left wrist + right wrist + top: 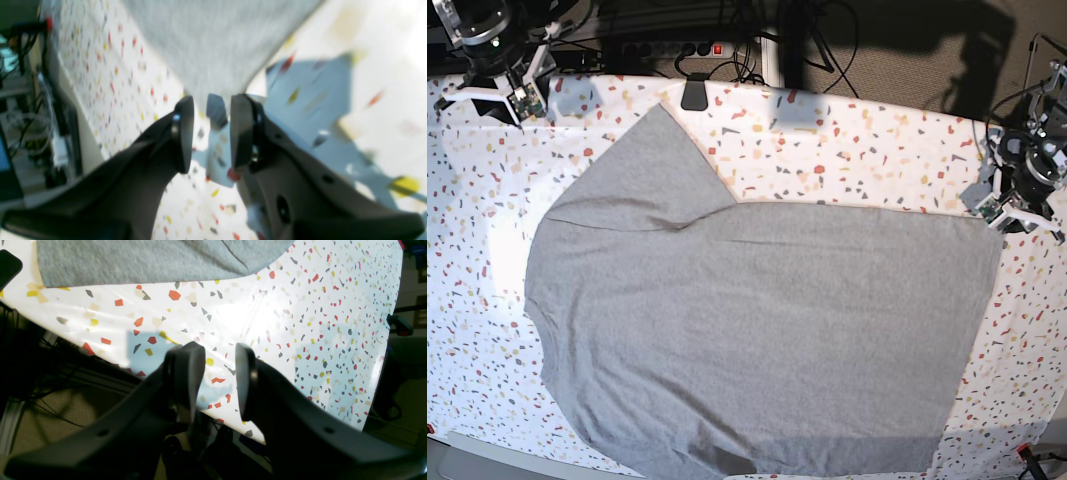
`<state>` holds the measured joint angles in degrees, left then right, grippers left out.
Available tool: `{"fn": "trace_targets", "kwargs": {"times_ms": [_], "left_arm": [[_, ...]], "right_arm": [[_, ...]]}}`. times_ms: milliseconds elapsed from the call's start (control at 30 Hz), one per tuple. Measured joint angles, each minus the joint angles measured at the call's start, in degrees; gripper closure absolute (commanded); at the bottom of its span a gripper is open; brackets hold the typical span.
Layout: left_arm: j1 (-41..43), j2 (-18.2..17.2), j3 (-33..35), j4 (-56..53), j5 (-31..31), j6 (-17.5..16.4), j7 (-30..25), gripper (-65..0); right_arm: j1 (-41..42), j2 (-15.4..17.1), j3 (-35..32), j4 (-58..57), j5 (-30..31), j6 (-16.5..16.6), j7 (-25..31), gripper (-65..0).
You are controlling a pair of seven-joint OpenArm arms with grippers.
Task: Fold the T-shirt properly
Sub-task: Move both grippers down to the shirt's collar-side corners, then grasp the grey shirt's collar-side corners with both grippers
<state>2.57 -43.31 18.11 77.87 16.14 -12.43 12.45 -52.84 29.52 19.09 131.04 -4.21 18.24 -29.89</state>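
The heather-grey T-shirt (757,330) lies spread plain side up on the speckled table (877,150), with one sleeve (652,165) pointing to the back left. My left gripper (213,100) is open, its jaws apart just short of the shirt's corner (217,50). In the base view it (1007,200) hovers by the shirt's back right corner. My right gripper (218,348) is open and empty over the table's edge, with the shirt's edge (150,260) farther ahead. In the base view it (497,95) sits at the far back left, apart from the shirt.
A black clip (695,95) sits on the table's back edge. A power strip (677,47) and cables lie behind the table. A red clamp (1032,455) is at the front right corner. Cables and equipment (30,100) stand beside the table edge.
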Motion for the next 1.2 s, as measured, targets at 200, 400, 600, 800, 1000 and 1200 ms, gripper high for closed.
{"fn": "trace_targets", "kwargs": {"times_ms": [200,400,600,800,1000,1200], "left_arm": [[-3.7,4.8,0.0,-6.4,3.2,0.3,-2.4,-17.6],[-6.4,5.4,-0.1,-8.5,3.3,-0.9,-2.1,-17.6],[-6.6,5.2,-0.1,-8.5,3.4,-10.2,-1.7,-5.6],[-6.5,5.4,-0.1,-8.5,3.5,-10.7,-1.8,0.0],[-6.6,5.4,-0.1,-8.5,-1.5,-8.7,-1.3,0.0],[-6.5,5.4,-0.1,-8.5,-1.8,-2.1,-0.7,0.0]], "right_arm": [[0.0,0.0,0.0,0.0,0.0,0.0,0.0,-20.0],[0.0,0.0,0.0,0.0,0.0,0.0,0.0,-20.0],[0.0,0.0,0.0,0.0,0.0,0.0,0.0,-20.0],[0.0,0.0,0.0,0.0,0.0,2.8,0.0,-20.0],[2.9,3.9,0.0,-2.4,-0.1,6.3,1.5,-21.8],[7.3,8.3,-0.1,-9.9,0.0,11.8,6.0,-22.3]]}}
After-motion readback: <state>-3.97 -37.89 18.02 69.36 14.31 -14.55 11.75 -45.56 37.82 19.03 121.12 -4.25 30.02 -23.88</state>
